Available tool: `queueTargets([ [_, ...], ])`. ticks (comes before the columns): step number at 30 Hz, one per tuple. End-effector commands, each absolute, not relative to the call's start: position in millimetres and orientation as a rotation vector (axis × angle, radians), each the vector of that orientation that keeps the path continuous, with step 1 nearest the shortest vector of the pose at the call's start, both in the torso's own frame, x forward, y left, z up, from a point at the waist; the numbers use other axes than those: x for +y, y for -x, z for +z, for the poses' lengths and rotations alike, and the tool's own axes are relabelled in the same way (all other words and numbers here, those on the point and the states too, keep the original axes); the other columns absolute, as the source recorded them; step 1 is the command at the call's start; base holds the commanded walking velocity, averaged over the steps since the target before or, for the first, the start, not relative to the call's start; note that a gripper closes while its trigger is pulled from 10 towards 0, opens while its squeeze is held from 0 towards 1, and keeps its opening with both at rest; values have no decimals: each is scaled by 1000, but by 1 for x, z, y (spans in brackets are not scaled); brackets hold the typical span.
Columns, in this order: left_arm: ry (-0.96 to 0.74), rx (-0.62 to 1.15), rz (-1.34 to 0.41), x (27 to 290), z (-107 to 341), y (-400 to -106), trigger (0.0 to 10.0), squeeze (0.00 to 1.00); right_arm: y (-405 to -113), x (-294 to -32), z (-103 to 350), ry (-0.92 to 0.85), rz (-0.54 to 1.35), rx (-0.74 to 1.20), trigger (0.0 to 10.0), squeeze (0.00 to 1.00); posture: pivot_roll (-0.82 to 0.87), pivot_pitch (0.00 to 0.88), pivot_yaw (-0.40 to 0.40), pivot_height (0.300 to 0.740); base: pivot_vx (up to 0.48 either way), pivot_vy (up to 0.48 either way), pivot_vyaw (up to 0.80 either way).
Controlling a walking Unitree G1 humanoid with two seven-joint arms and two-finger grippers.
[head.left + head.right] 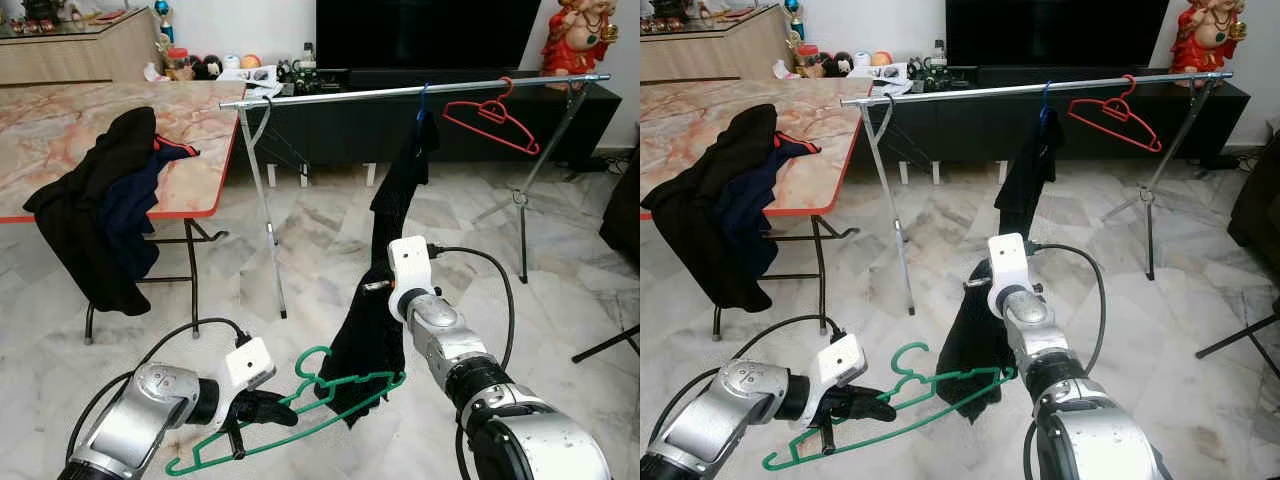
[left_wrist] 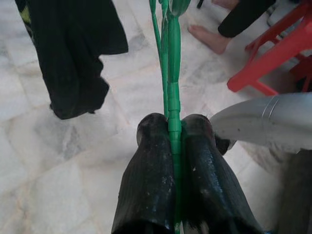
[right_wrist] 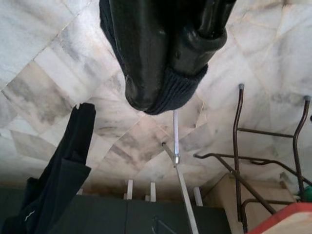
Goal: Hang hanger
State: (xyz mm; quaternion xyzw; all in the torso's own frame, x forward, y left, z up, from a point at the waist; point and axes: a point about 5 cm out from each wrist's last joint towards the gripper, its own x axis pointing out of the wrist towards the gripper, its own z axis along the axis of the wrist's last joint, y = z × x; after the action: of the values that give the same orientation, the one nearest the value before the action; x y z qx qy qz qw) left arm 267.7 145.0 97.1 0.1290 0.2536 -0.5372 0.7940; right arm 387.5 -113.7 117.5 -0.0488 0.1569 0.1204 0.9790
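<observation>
While the left pincer (image 1: 262,410) clamps a thin green plastic hanger (image 1: 300,415).

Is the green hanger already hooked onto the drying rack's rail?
No. The green hanger is low above the floor, clamped in the left end effector, while the rail carries a red hanger.

Left arm low at the robot's left, elbow bent, forearm angled inward over the floor, and the left gripper (image 1: 262,408) has its 2 black fingers (image 2: 151,170) pressed together with a thin green bar pinched between them. Right arm stretched forward and up through the middle, white wrist block leading; the right gripper (image 3: 168,73) has its fingers clamped on dark knit cloth.
</observation>
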Motion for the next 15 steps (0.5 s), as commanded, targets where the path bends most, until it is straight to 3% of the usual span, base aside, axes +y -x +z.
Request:
queueTargets([
  [1, -269, 492, -1130, 144, 108, -274, 10000, 0, -394, -105, 134, 104, 280, 271, 10000, 0, 154, 0, -9, 740, 0, 0, 0],
  [15, -299, 441, -978, 147, 111, -287, 10000, 0, -394, -102, 137, 82, 310, 268, 10000, 0, 155, 0, -9, 740, 0, 0, 0],
])
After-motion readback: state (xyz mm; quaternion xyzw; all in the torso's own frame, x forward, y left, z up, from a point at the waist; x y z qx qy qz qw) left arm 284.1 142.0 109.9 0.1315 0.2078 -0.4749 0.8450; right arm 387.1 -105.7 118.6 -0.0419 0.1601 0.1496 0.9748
